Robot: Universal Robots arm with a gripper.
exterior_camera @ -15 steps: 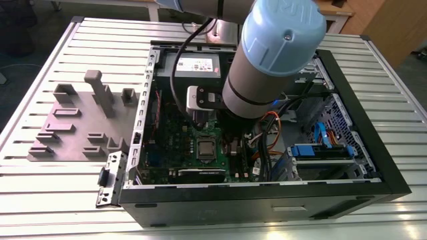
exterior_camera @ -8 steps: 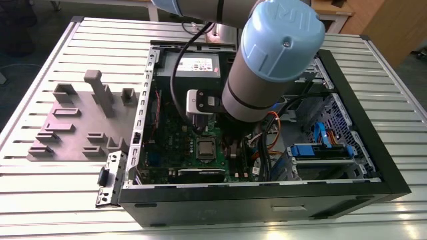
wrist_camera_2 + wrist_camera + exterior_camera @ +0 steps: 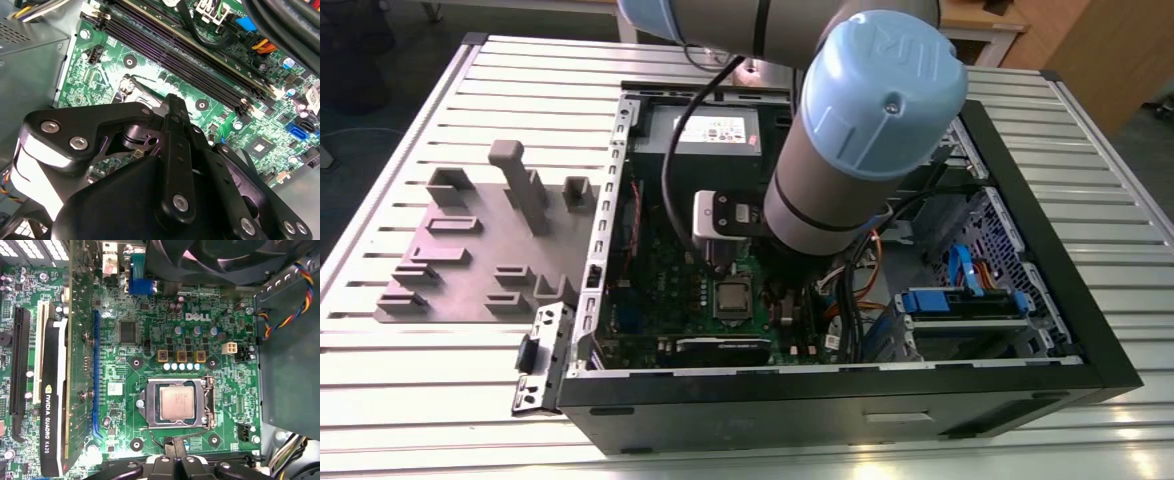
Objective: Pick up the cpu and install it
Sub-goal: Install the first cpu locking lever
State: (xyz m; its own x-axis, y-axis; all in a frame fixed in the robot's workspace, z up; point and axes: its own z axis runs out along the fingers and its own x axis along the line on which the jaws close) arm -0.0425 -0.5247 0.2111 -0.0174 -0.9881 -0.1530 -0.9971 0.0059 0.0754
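Note:
The cpu, a small square chip with a silvery-grey top, lies flat inside the black-and-metal socket frame of the green board. In the exterior view the cpu sits low in the open computer case, just below the arm's wrist. My gripper hovers close above the board beside the socket's edge. Its black fingertips are together with nothing between them. In the second wrist view the gripper points at the socket's corner, and its black linkages hide the chip.
A graphics card stands upright beside the socket, and memory slots run along the other side. A grey power supply, a drive cage and loose cables crowd the case. A grey fixture plate lies on the slatted table.

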